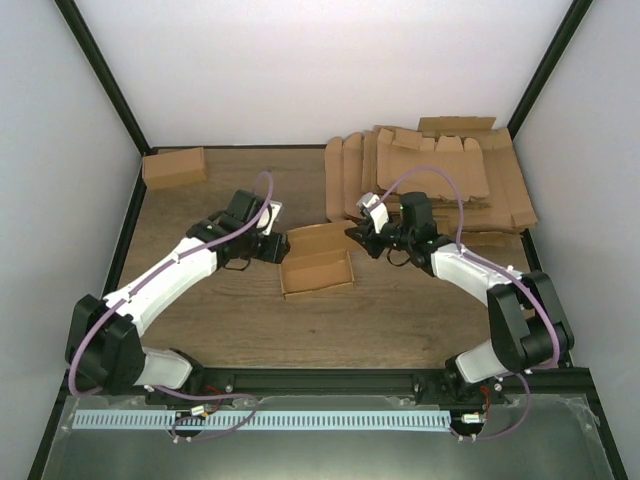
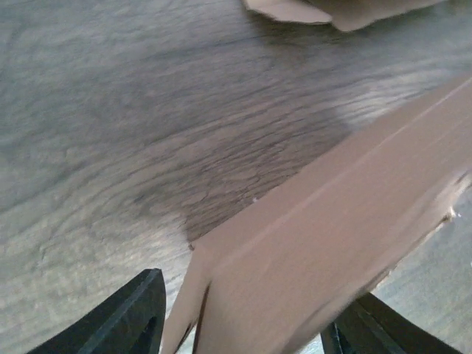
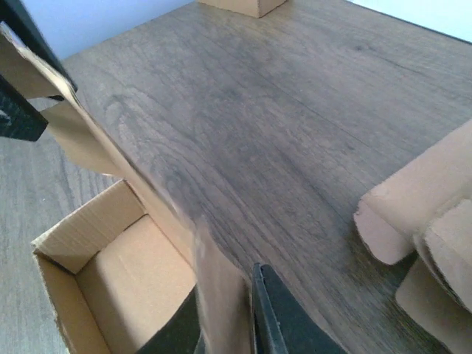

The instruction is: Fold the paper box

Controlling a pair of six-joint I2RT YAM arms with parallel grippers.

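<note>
A partly folded brown paper box (image 1: 317, 268) lies open-topped at the table's middle. Its back flap (image 1: 318, 238) stands up between the two grippers. My left gripper (image 1: 277, 247) is at the flap's left end. In the left wrist view its fingers (image 2: 140, 317) stand wide apart, with the cardboard panel (image 2: 317, 251) between them and a gap on the left side. My right gripper (image 1: 357, 237) is at the flap's right end. In the right wrist view it (image 3: 225, 324) is slightly open around the thin flap (image 3: 221, 287), beside the box's open inside (image 3: 125, 287).
A stack of flat cardboard blanks (image 1: 440, 170) lies at the back right; its edges show in the right wrist view (image 3: 420, 214). A finished closed box (image 1: 174, 167) sits at the back left. White walls enclose the table on three sides.
</note>
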